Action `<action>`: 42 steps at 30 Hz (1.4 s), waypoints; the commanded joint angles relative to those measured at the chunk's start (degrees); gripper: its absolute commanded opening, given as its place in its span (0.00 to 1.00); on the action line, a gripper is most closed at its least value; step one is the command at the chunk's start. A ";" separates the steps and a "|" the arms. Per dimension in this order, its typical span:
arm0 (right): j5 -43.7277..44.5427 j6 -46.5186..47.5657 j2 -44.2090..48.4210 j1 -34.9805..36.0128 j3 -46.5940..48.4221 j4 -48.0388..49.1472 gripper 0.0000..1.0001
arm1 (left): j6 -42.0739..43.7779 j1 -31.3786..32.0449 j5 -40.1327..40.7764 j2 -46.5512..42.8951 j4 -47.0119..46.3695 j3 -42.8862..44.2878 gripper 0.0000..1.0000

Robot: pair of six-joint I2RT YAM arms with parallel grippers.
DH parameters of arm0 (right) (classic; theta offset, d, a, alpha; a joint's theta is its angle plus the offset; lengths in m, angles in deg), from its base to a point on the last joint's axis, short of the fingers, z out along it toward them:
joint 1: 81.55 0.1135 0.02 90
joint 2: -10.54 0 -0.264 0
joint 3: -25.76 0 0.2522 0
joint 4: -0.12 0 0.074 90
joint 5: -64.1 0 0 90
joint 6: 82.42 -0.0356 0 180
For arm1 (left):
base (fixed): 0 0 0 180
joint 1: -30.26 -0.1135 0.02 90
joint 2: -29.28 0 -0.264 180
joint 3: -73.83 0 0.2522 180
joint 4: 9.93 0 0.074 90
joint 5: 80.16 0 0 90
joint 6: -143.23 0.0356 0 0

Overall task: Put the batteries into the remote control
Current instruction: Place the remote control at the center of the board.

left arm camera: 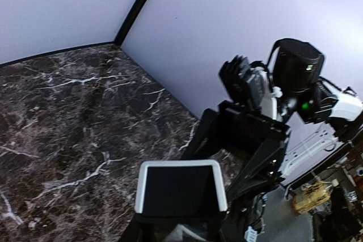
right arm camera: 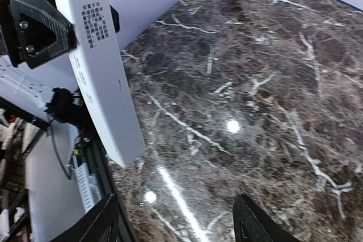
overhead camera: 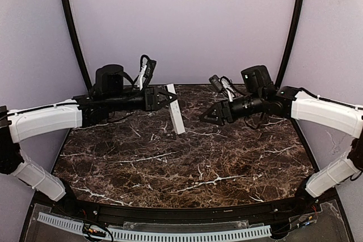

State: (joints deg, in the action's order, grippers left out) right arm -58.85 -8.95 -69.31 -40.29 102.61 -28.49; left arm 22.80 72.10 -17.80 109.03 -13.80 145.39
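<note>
Remote control is clamped at its far upper end by the left gripper, and its free end slopes down and nearward over the marble table. Whether the tip touches the table I cannot tell. The long axis runs far to near, a bit tilted. The right gripper sits just right of the bar, apart from it, with its jaws spread, nothing between them, and pointing left at it. It's the only free arm.

The right wrist view shows the bar's broad face with small printed text and one left finger pressed on its side. The left wrist view shows only the upper part of the bar's front face, a dark patch in a white rim. Batteries are not visible in any view.
</note>
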 commanded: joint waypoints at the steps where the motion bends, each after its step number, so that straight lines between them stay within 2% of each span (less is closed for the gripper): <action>1: 18.62 6.73 3.91 -0.01 0.18 -8.56 0.68 | 14.47 0.15 10.40 5.37 35.23 10.42 0.13; 6: 25.00 7.60 8.23 -0.08 -2.63 -6.77 0.71 | 18.94 1.47 19.38 12.43 53.74 20.38 0.12; 9: 26.70 6.01 10.14 -0.25 -5.04 -4.68 0.84 | 20.55 2.47 23.85 17.44 59.75 23.79 0.10; 14: 25.13 3.82 12.84 -1.32 -7.95 -3.25 0.98 | 20.54 2.75 25.39 22.98 64.50 27.33 0.09; 22: 23.90 3.87 14.15 -1.91 -10.01 -3.23 0.99 | 18.20 2.83 24.46 33.97 66.55 31.67 0.11; 31: 24.36 4.44 16.68 -2.14 -11.92 -2.55 0.99 | 16.20 2.82 26.19 41.24 66.75 36.66 0.15; 42: 24.28 5.43 16.31 -2.23 -12.66 -2.46 0.99 | 15.17 2.41 28.67 47.60 67.62 41.09 0.27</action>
State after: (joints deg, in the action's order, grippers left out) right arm -34.92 -4.47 -53.31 -41.97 90.52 -32.76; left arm 38.53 74.79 7.62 154.31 54.68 185.22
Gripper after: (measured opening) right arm 0.985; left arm 0.296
